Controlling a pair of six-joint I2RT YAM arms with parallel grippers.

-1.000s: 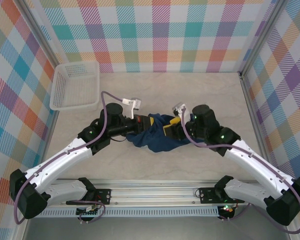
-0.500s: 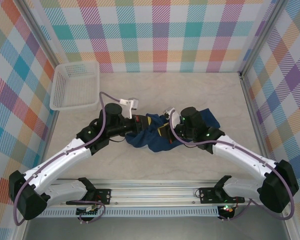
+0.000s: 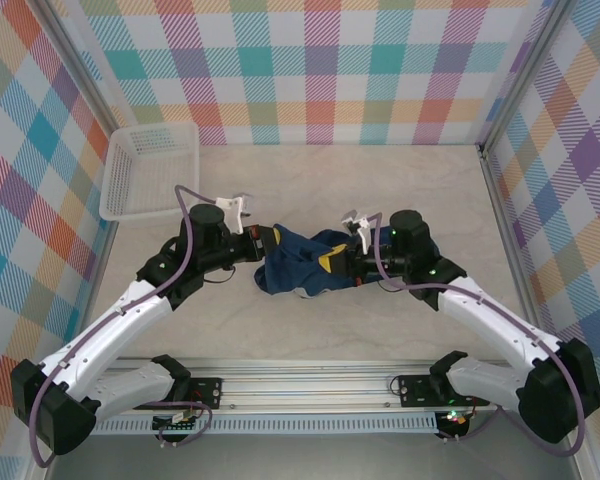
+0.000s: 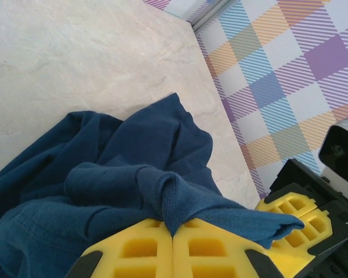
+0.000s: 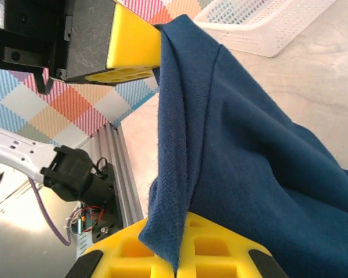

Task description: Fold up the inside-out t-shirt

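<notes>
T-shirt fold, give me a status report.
Left hand shut on t-shirt. Right hand shut on its other side. Bunched between them, not folded. Basket back left, apart.

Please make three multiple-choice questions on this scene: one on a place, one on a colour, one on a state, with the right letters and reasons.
1. Where is the white basket? A. far left corner of the table B. near right corner C. middle of the near edge
2. What colour is the t-shirt? A. red B. white C. dark blue
3. How is the t-shirt? A. folded flat B. bunched, pinched by both end effectors C. in the basket
1 A: it sits by the left wall, far side. 2 C: the cloth is navy. 3 B: the left end effector and the right end effector are each shut on crumpled cloth.
</notes>
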